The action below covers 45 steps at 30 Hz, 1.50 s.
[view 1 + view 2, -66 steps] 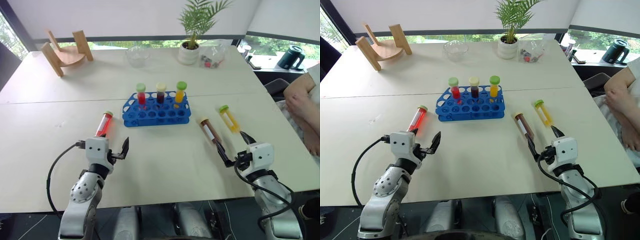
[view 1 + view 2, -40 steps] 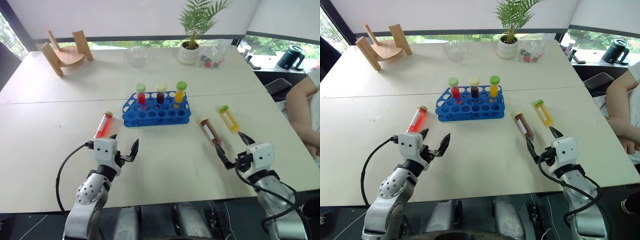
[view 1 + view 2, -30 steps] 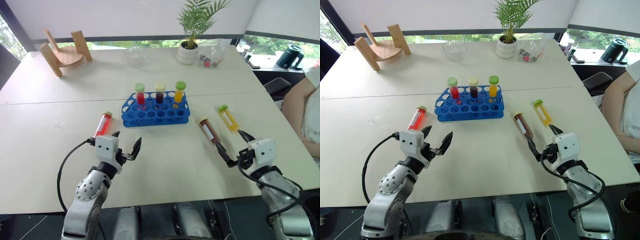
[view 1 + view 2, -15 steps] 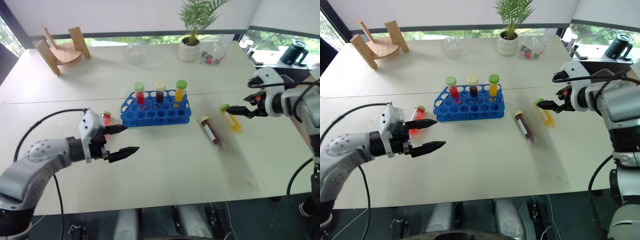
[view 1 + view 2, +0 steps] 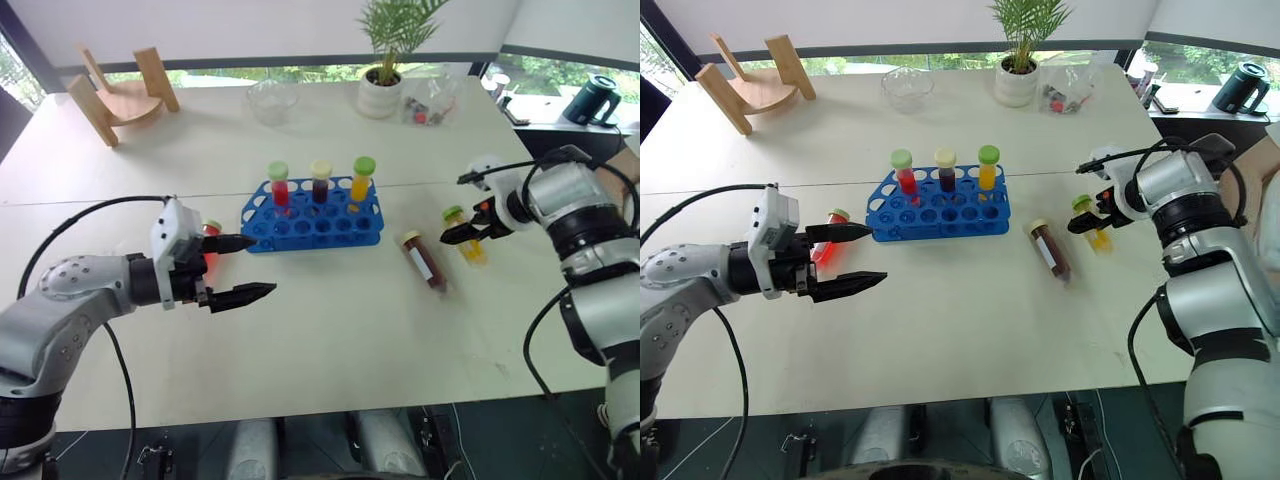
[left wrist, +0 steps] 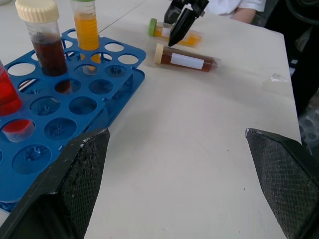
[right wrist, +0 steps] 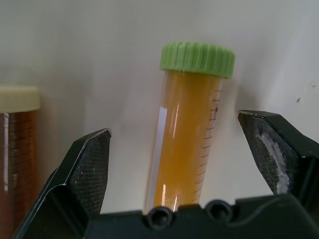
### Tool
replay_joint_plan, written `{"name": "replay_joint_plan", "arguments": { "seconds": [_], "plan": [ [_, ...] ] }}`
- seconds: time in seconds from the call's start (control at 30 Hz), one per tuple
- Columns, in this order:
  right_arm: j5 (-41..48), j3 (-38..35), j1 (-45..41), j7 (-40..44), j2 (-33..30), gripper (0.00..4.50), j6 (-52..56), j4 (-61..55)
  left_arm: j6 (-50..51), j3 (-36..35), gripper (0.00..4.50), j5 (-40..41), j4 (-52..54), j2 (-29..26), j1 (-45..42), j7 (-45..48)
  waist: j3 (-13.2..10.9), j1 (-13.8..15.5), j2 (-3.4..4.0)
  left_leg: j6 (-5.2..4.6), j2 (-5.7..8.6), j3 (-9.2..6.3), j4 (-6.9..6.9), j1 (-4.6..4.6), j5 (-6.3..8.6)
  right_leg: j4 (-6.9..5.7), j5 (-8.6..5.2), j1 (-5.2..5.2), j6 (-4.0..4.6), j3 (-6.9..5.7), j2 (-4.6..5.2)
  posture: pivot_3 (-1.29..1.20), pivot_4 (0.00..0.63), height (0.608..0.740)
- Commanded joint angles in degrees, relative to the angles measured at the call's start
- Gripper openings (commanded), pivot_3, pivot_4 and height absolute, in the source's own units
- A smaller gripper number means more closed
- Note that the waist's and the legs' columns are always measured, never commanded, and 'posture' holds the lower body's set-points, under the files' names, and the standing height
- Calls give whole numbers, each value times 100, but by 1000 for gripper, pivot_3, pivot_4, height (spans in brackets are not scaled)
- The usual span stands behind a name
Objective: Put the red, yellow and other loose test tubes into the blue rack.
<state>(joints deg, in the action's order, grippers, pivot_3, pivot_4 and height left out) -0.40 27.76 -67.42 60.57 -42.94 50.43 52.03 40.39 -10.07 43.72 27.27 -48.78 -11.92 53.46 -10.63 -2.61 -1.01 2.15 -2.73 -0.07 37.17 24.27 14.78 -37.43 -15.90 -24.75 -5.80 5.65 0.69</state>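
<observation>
Right wrist view shows the yellow tube (image 7: 187,134) with its green cap lying on the table (image 5: 330,320) between the spread fingers of the right gripper (image 5: 455,234), neither pad touching it. At mid-right of the left eye view the brown tube (image 5: 423,262) lies just beside it. The blue rack (image 5: 312,218) sits at centre holding three upright tubes. Lower left, the left gripper (image 5: 245,268) hangs spread and empty beside the red tube (image 5: 209,250).
</observation>
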Motion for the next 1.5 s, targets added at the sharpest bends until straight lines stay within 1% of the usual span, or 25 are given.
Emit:
{"name": "replay_joint_plan", "arguments": {
  "seconds": [0.03,0.1,0.2,0.23,0.27,0.37,0.4,0.5,0.57,0.63,0.67,0.7,0.73,0.8,0.83,0.9,0.93,1.03,1.13,1.17,1.27,1.5],
  "plan": [
    [-284,-123,-259,40,98,4500,-293,418,-95,-105,4472,-3,262,0,108,-66,0,-2,0,0,0,-1,2,-2,0,-2,0,2,0,0,0,0,150,740],
    [-380,-164,-293,69,151,4500,-398,581,-93,-128,4472,8,312,-6,164,-94,0,-5,0,1,0,-1,2,-3,0,-4,1,2,0,0,0,0,150,740],
    [-520,-233,-346,5,313,3639,-649,924,-116,-150,4500,-27,372,-15,275,-151,0,-7,0,1,0,-1,2,-11,-1,-7,1,7,0,0,0,0,150,740],
    [-563,-268,-373,-27,365,3113,-718,1030,-127,-150,4500,-44,375,-21,289,-163,0,-11,0,1,0,-1,2,-13,-1,-9,1,8,0,0,-1,0,150,740],
    [-605,-293,-401,-20,402,2678,-783,1113,-137,-144,4500,-64,352,-22,272,-173,1,-19,-1,1,0,-1,1,-16,-1,-9,1,11,0,0,-1,0,150,740],
    [-675,-446,-495,-33,478,1048,-841,1289,-171,-131,4500,-126,304,-25,252,-180,1,-27,-1,1,0,-1,1,-35,-1,-9,1,28,0,0,-2,0,150,740],
    [-657,-537,-533,-40,481,809,-823,1298,-184,-131,4500,-148,297,-28,257,-193,1,-28,-1,1,0,-2,2,-39,-1,-10,1,32,0,0,-2,0,150,740],
    [-497,-952,-715,-183,381,806,-689,1152,-178,-195,4500,-143,323,-16,290,-267,0,-36,0,4,0,-1,2,-40,-2,-13,1,33,0,1,-1,0,150,740],
    [-103,-1554,-882,-211,226,806,-283,611,-177,-302,4500,-143,355,-31,380,-318,-5,-49,9,4,0,-1,2,-40,-2,-18,1,30,1,2,-1,0,150,740],
    [330,-2276,-528,-419,110,806,-282,-685,-165,-404,4500,-118,367,-37,460,-366,-14,-63,23,4,0,0,-1,-39,-2,-22,1,26,1,3,-1,0,150,740],
    [537,-2590,-258,-511,109,806,-181,-1396,-169,-447,4500,-107,364,-41,494,-367,-17,-66,28,4,0,1,-4,-34,-2,-27,1,16,1,4,-1,0,150,740],
    [821,-2950,158,-573,156,806,-78,-2339,-155,-490,4500,-81,364,-34,521,-388,-16,-57,27,4,0,0,-4,-34,-2,-36,-1,13,2,4,-2,0,150,740],
    [1165,-3482,707,-870,487,806,-188,-3389,-129,-517,4500,-43,370,-21,528,-413,-9,-34,15,4,-1,-8,-7,-34,-2,-36,-3,13,4,2,-6,0,150,740],
    [1639,-4166,1439,-1374,1042,806,-246,-4755,-93,-549,4500,19,367,0,533,-440,-3,-22,7,-1,-8,-28,-7,-39,1,-40,-12,23,15,-14,-15,0,150,740],
    [1849,-4364,1875,-1590,1465,806,-573,-5329,-74,-530,4500,32,361,8,515,-457,-3,-24,7,-1,-9,-30,-11,-40,1,-43,-12,23,15,-15,-15,0,150,740],
    [1989,-4370,2720,-1816,2160,806,-1453,-6028,-16,-484,4500,91,296,47,438,-497,-3,-7,7,2,-7,-28,-1,-46,-1,-58,-11,26,15,-12,-14,0,150,740],
    [1937,-4264,3073,-1860,2408,806,-1947,-6112,-10,-441,4500,84,253,59,390,-507,-5,1,9,5,-6,-26,-1,-50,-3,-60,-11,29,14,-11,-12,0,150,740],
    [1867,-4027,3619,-1906,2818,806,-2880,-5917,-2,-307,4500,39,182,75,283,-498,-6,8,11,26,4,-20,10,-50,-15,-67,-3,33,0,-7,-2,0,150,740],
    [1588,-3666,3884,-1965,3122,806,-3958,-5217,4,-173,4500,21,95,116,124,-486,-5,-8,7,38,7,-9,21,-63,-21,-66,2,46,-6,4,-1,0,150,740],
    [1556,-3596,3876,-1993,3198,806,-4153,-5038,-3,-141,4500,4,78,115,95,-478,-5,-17,7,38,6,-9,20,-77,-22,-66,1,60,-5,4,-2,0,150,740],
    [1611,-3472,3751,-2041,3332,806,-4456,-4707,-22,-96,4500,-48,79,106,74,-465,-5,-65,8,38,1,-13,6,-97,-22,-69,0,72,-2,4,-11,0,150,740],
    [1558,-3233,3517,-2081,3364,806,-4897,-4038,7,-151,4500,-27,197,146,207,-557,-5,-137,8,38,1,-17,-3,-91,-22,-71,-1,64,0,2,-9,0,150,740]
  ]
}}
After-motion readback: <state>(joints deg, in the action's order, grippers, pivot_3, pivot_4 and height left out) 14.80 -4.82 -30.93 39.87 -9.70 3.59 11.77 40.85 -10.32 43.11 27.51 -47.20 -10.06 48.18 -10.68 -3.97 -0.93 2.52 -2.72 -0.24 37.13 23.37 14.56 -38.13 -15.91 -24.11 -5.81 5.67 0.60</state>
